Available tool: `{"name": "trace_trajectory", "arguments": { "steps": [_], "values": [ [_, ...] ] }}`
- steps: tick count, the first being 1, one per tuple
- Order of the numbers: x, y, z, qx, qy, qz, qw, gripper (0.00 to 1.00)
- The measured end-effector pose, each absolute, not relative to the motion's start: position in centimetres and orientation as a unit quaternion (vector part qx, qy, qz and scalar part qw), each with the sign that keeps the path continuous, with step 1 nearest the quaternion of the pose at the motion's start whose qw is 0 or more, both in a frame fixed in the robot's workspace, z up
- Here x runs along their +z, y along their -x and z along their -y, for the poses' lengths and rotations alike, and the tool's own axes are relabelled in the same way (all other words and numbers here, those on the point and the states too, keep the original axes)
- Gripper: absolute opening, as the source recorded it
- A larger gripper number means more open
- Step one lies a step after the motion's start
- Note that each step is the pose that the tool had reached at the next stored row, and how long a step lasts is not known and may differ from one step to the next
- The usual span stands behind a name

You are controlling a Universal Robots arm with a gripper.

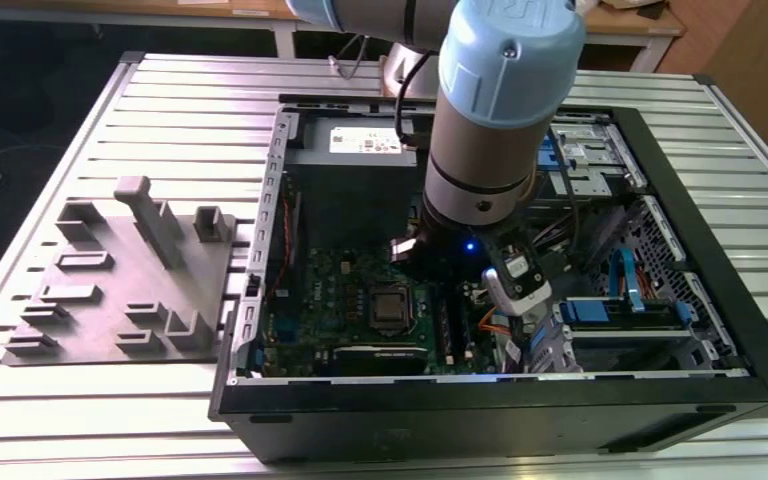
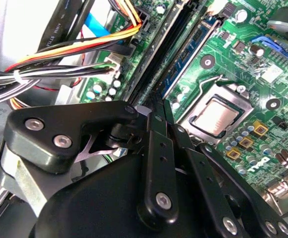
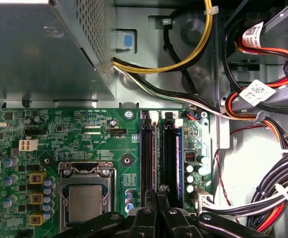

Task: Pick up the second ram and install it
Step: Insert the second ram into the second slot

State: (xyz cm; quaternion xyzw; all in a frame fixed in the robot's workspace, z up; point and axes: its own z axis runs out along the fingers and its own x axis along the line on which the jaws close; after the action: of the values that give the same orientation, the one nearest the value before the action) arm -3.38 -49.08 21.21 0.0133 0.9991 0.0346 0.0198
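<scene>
Slatted metal table (image 1: 157, 90) carries an open computer case (image 1: 704, 370) lying on its side, with a grey fixture block (image 1: 117, 300) beside it on the exterior view's left. Arm (image 1: 498, 110) reaches down into the case; gripper (image 1: 444, 262) sits low over the green motherboard (image 1: 317, 300), right at the memory slots.

In the first wrist view the gripper (image 3: 157, 196) shows its black fingers (image 3: 148, 208) drawn close together, tips directly over the two black slot rails (image 3: 169, 148). Second ram (image 3: 147, 153) appears as a dark blue-green stick standing on edge in the rail nearest the CPU socket (image 3: 86, 198), running straight away from the fingertips. Fingers look pinched at or on its near end; I can't tell whether they actually clamp it or just touch.

In the second wrist view the same stick (image 2: 191, 54) runs diagonally along the rails, with the gripper linkage (image 2: 158, 163) in the foreground and the socket (image 2: 215, 116) to one side. Bundled cables (image 2: 59, 69), orange, yellow and black, pass just beside the slots. Power supply box (image 3: 39, 49) sits beyond the board.
</scene>
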Motion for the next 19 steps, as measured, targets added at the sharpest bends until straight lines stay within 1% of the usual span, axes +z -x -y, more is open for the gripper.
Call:
{"name": "trace_trajectory", "arguments": {
  "steps": [15,16,17,19],
  "values": [
    [21.12,3.38,49.07,0.035,-0.013,-0.999,0.020,0.09],
    [21.10,3.38,49.06,0.035,-0.013,-0.999,0.020,0.09],
    [21.06,3.38,49.05,0.036,-0.013,-0.999,0.020,0.16],
    [21.12,3.38,49.07,0.035,-0.013,-0.999,0.020,0.16]
  ]
}}
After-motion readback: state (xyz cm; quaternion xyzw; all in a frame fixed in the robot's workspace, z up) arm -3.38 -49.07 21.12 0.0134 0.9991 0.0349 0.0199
